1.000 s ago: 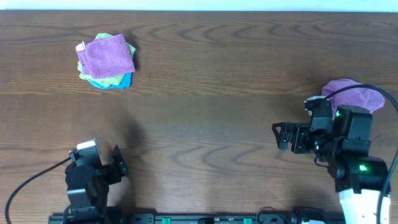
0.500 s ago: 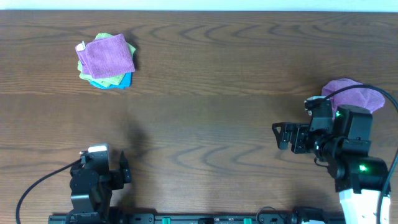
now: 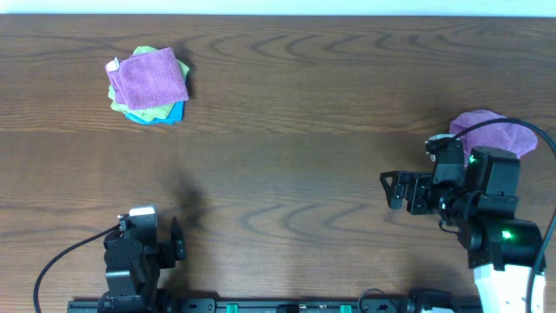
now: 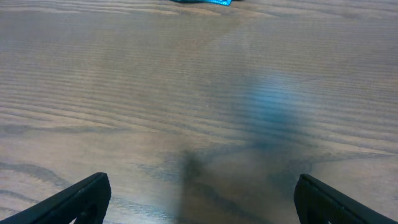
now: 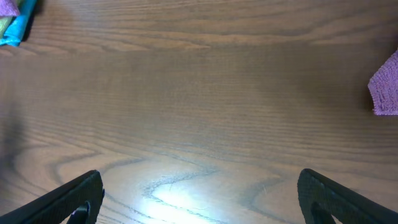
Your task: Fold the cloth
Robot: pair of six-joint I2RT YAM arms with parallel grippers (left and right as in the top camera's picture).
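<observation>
- The cloth [image 3: 152, 78] sat up at 10 o'clock on the desk [image 3: 304, 104], a flat purple square with its little white tag [image 3: 112, 65] poking out at the left edge.
- It lay on top of a small pile: a green cloth [image 3: 119, 103] peeked out beneath it, and a blue cloth [image 3: 170, 115] showed at the bottom.
- Left gripper [image 3: 176, 241] was down at 7 o'clock near the front edge, well apart from the pile. In the wrist view its fingers stood wide apart over bare wood, with nothing between them [image 4: 199, 199].
- Right gripper [image 3: 393, 190] was out at 4 o'clock, pointing toward 12 o'clock. Its fingers were spread wide too, holding nothing [image 5: 199, 196].
- A second purple cloth [image 3: 491, 130] lay bunched at 3 o'clock, just behind the right arm and partly covered by it. No tag showed on it.
- From the right wrist, a corner of that bunched cloth [image 5: 387, 90] showed at the right edge, and the pile's blue edge [image 5: 17, 28] at the far upper left.
</observation>
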